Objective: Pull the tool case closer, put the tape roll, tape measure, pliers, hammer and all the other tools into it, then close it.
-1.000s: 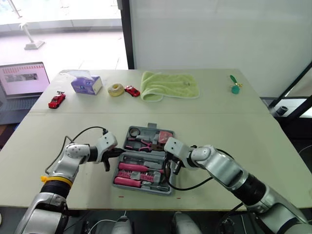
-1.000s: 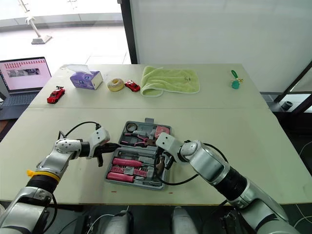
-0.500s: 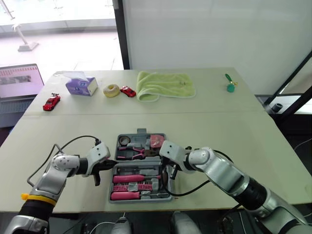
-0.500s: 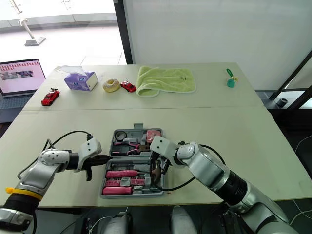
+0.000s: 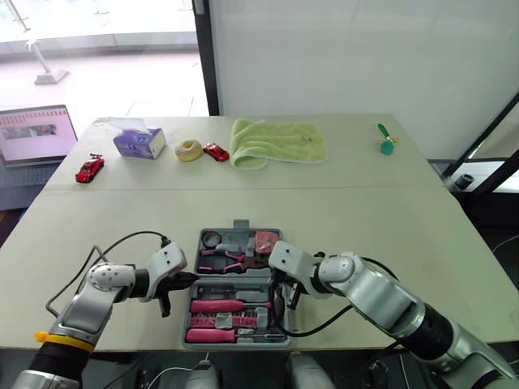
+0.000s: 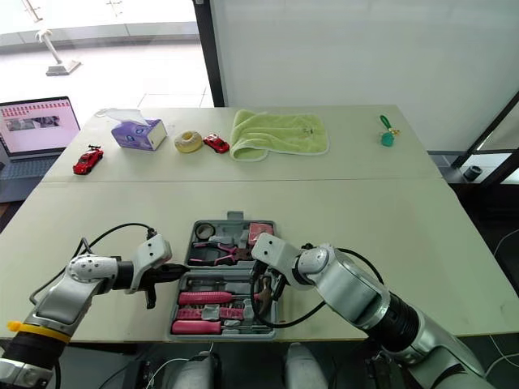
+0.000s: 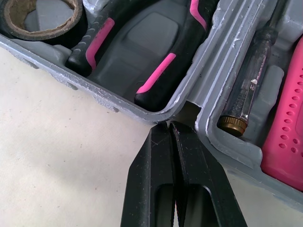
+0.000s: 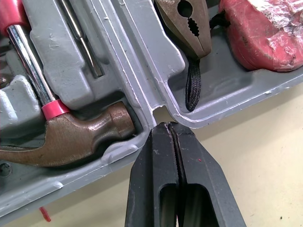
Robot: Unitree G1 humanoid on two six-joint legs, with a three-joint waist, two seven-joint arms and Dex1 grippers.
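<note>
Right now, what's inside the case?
One half: tape roll, pliers, tape measure. Other half: hammer, pink-handled drivers. Whatever lies under the tools is covered.

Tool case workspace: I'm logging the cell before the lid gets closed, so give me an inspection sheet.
Surface: pale table, case near its front edge.
Job's things: tool case open; pliers, hammer, tape roll seated inside.
Clutter: tissue box, red toy car, second toy car, green towel along the far side.
Claws: left claw and right claw shut, tips at the case's side notches.
Cables: black cables loop at both wrists.
Surroundings: open laptop beyond the table's left.
</note>
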